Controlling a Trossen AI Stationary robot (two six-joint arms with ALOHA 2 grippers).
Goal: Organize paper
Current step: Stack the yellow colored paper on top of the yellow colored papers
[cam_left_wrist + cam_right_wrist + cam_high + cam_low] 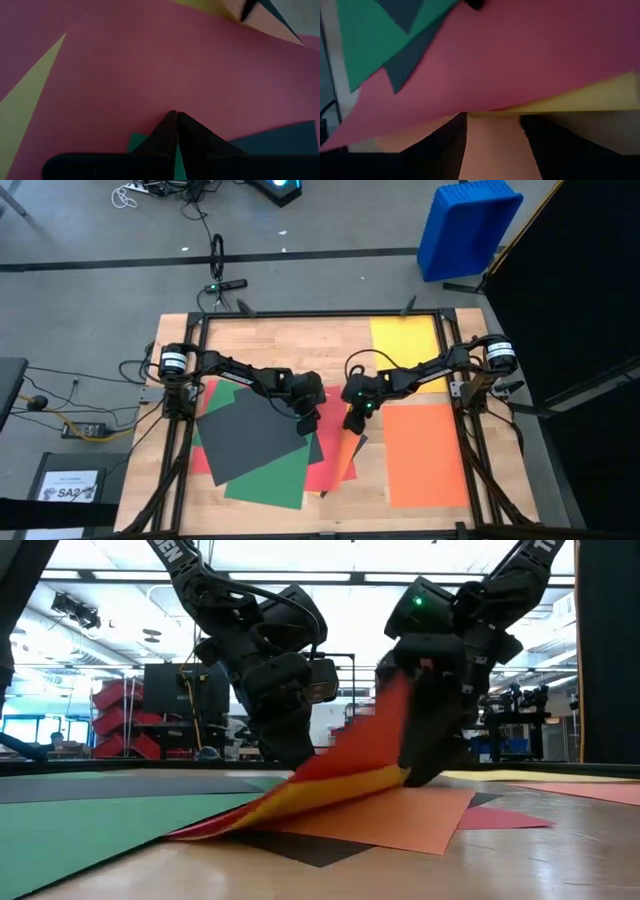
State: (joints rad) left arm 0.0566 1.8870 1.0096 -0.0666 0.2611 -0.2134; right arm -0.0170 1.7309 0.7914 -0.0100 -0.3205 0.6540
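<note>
Closest to your low camera lies the green sheet (110,815), flat on the table (300,340), part of the loose pile of paper (262,445) spread at about eight o'clock from the table's centre in your overhead view, with a dark grey sheet (245,430) on top and red (330,473) beneath. Your left gripper (306,420) has its fingers pressed together and bears down on the pile's three o'clock edge, apparently pinning it. Your right gripper (425,755), just beside it at three o'clock, has its fingers apart around the raised edge of a red sheet (375,735) with a yellow one (320,792) under it; both bow up off the table, though whether the fingers truly clamp them cannot be confirmed. Two sheets lie sorted apart: a yellow sheet (405,340) at one o'clock and an orange sheet (425,452) at four o'clock. Judgement: the step in hand is peeling a sheet from the pile while the other arm holds the rest. Your next move calls for a firm pinch on one sheet alone, then a slow draw toward three o'clock so the pile does not drag along
</note>
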